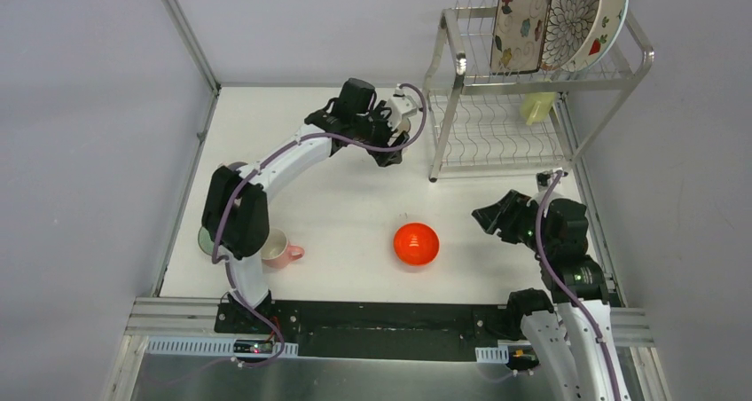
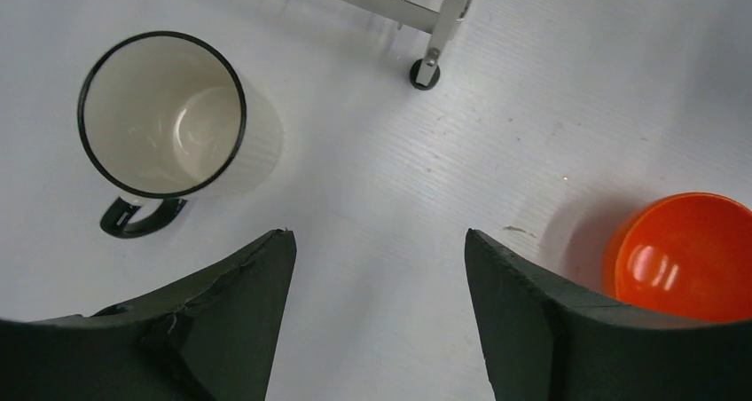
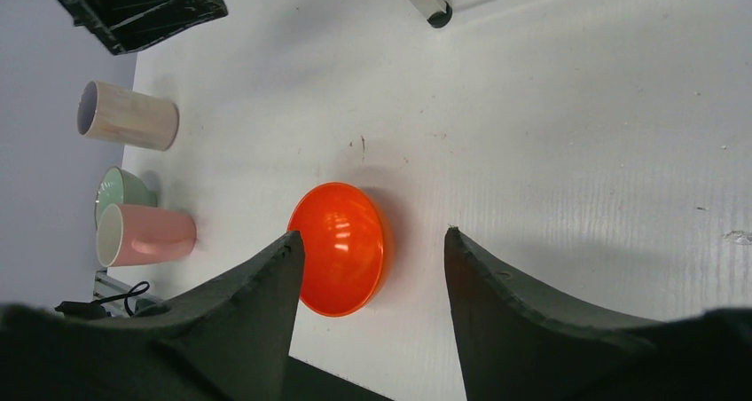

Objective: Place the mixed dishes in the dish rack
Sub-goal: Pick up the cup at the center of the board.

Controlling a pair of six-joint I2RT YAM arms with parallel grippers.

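Note:
The dish rack (image 1: 457, 59) stands at the far right. Its upper shelf holds a floral rectangular plate (image 1: 521, 21), a brown-petal round plate (image 1: 572, 15) and a strawberry plate (image 1: 614, 18). A yellow cup (image 1: 536, 108) sits on the lower shelf. My left gripper (image 1: 392, 151) (image 2: 379, 241) hangs open by the rack's leg (image 2: 426, 68). A white cup (image 2: 160, 117) (image 3: 129, 115) stands upright just behind it. My right gripper (image 1: 486, 215) (image 3: 368, 241) is open above the table, and the red-orange bowl (image 1: 416, 244) (image 3: 341, 248) (image 2: 687, 257) lies beside its left finger.
A pink cup (image 1: 284, 250) (image 3: 146, 235) and a pale green bowl (image 1: 204, 239) (image 3: 115, 188) sit near the left arm's base, the bowl partly hidden by the arm. Walls close in the table on the left, back and right.

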